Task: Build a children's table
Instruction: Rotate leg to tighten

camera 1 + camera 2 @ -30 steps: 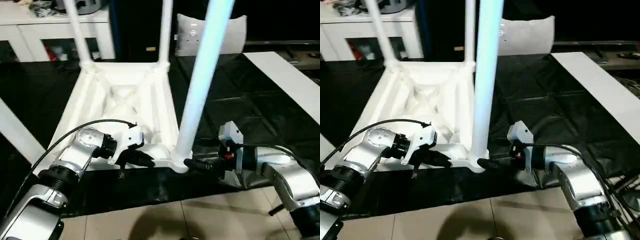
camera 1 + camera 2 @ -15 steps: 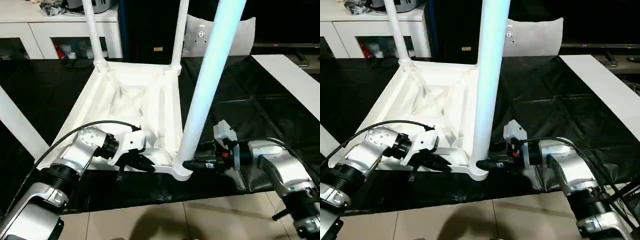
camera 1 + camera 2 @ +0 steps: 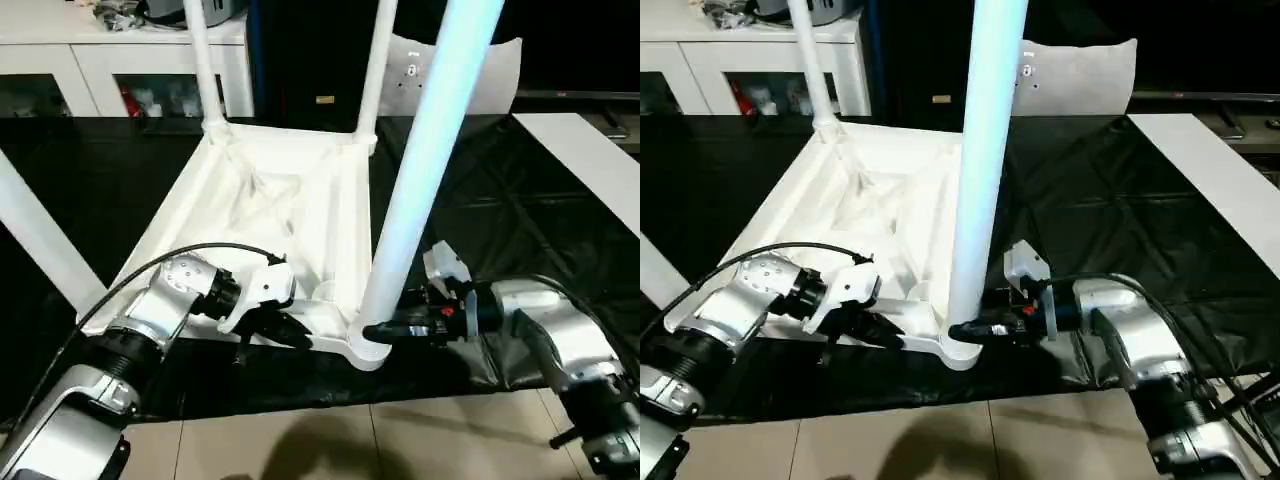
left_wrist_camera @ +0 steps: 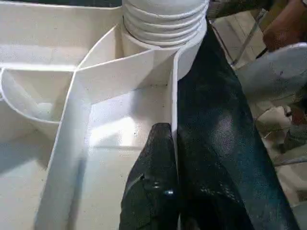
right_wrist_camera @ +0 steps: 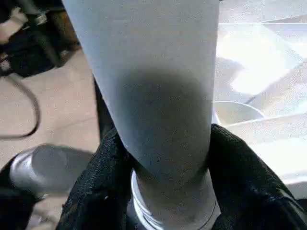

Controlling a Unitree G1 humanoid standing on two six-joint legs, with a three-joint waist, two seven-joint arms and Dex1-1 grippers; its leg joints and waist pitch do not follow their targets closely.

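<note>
Evidently the children's table lay upside down on black sheeting on a work table, ribbed underside up, with two legs upright in the far corner sockets and a third leg standing in the near corner socket on the robot's right. The left hand was clamped tight on the thin near rim of the top, its black fingers pressed against that wall just beside the socket. The right hand had its two fingers around the foot of the third leg, one on each side just above the socket, seemingly gripping it. In the left wrist view, ridges showed at the leg's base, so it probably twists or presses home.

The plastic looked light, stiff and smooth, so likely slippery under rubber fingers. The long leg would lever hard at its top; taking it low, near the socket, seemed wisest, while the rim gave a firm edge for steadying the top.
</note>
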